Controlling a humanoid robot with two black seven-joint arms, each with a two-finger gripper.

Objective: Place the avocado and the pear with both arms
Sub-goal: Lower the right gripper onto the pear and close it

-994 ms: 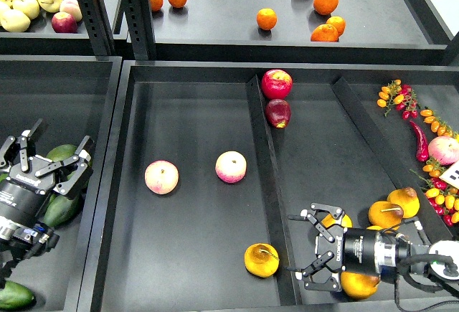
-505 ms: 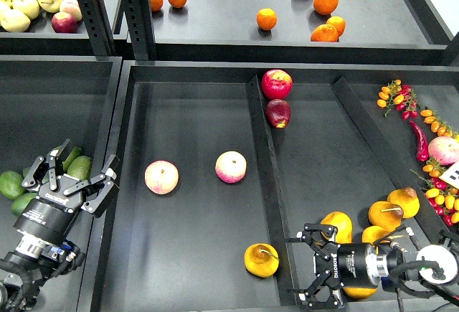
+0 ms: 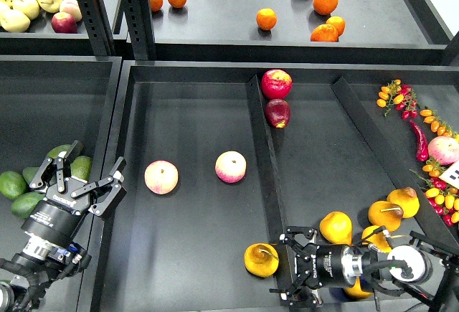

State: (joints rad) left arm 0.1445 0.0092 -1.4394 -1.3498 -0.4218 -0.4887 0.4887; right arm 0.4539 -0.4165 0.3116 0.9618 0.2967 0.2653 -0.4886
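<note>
A yellow-orange pear [image 3: 261,260] with a thin brown stem lies in the middle tray, against the divider [image 3: 262,161] near the front. My right gripper [image 3: 289,275] is open and empty, pointing left, its fingertips just right of that pear and level with the divider. Several green avocados lie in the left bin; one [image 3: 27,204] sits at the far left. My left gripper [image 3: 82,179] is open and empty, above the bin's right wall, just right of the avocados.
Two pink peaches [image 3: 161,177] [image 3: 231,166] lie in the middle tray. Two red apples [image 3: 277,83] sit at the divider's far end. More yellow-orange pears [image 3: 336,226] lie behind my right wrist. Chillies and small tomatoes [image 3: 419,140] are at far right. Oranges [image 3: 266,19] sit on the back shelf.
My right gripper has moved down, close to the divider beside the lone pear. My left gripper has moved right off the avocados, empty.
</note>
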